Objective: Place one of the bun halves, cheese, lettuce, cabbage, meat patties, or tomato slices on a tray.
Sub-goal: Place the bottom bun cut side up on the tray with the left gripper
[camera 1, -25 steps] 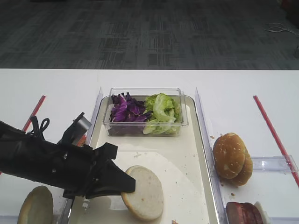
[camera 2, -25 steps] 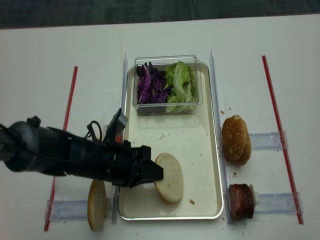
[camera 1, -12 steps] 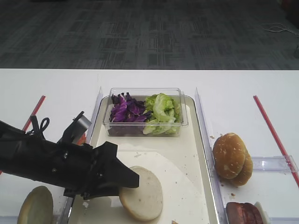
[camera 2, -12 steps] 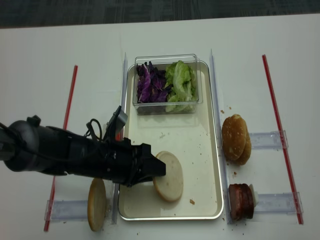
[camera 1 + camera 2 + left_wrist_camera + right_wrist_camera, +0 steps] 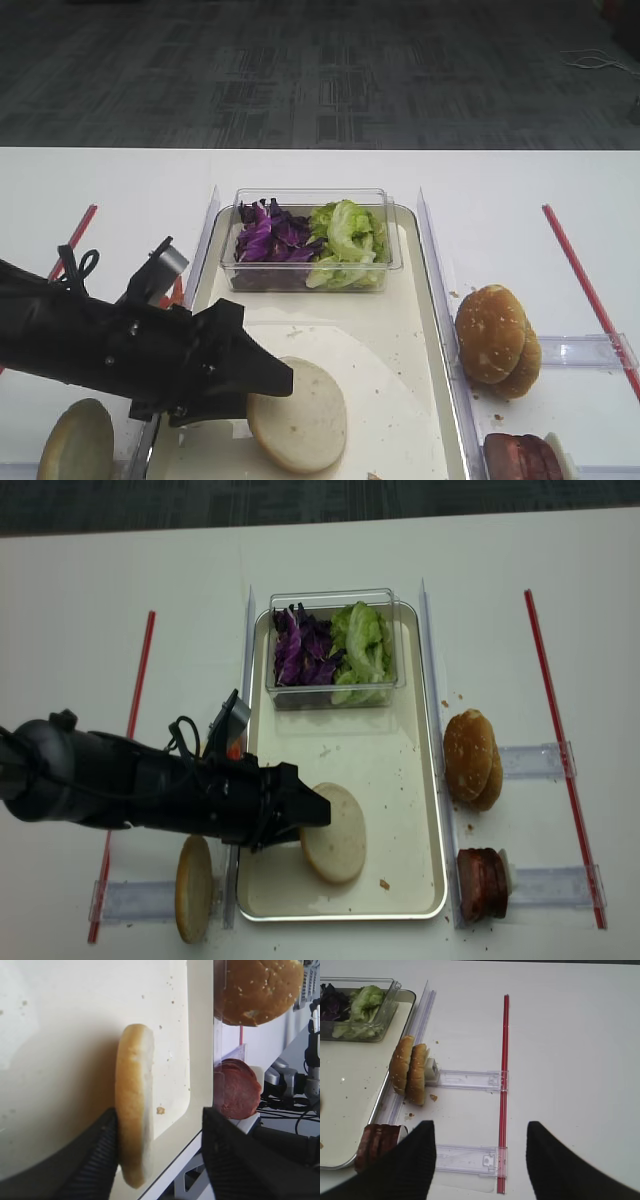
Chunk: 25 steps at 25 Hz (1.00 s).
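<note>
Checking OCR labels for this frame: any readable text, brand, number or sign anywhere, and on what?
None readable in any view.
The tray, the clear box of cabbage and lettuce, the clear plastic holders and the red strips carry no print.
The bun half on the tray is unmarked.
The left gripper shows no legible label.

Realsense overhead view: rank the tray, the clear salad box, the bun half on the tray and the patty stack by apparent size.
1. tray
2. clear salad box
3. bun half
4. patty stack
</note>
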Motion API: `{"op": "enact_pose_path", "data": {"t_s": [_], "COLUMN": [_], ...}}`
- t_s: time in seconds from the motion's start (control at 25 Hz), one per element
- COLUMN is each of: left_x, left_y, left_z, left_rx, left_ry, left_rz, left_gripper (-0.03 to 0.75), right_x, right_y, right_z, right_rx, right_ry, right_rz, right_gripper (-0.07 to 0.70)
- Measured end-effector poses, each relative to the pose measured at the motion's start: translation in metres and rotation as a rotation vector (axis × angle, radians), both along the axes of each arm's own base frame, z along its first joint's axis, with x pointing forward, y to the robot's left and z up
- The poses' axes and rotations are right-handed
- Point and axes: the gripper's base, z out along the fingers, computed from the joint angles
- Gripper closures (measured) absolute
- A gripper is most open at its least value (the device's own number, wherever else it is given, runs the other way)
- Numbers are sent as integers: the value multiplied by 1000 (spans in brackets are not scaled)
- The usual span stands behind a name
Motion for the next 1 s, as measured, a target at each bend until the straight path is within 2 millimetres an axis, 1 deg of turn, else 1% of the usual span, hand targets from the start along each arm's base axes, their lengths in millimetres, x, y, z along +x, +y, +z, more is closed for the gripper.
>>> {"op": "enact_pose_path", "data": {"t_s": [0.6, 0.72, 1.0], "left_x": [-2, 0, 14], "left_y": [4, 4, 2], "left_z": [-3, -2, 7], "left_rx": [37, 69, 140], "left_ry": [25, 30, 46], "left_rz": [-30, -57, -117], "left_gripper": [342, 342, 342], "right_x": [0, 0, 0], "right_y": [0, 0, 0], "right_z": [0, 0, 0], "right_rx": [0, 0, 0], "right_ry": [0, 0, 0], "right_rz": [0, 0, 0], "right_gripper": [217, 217, 217]}}
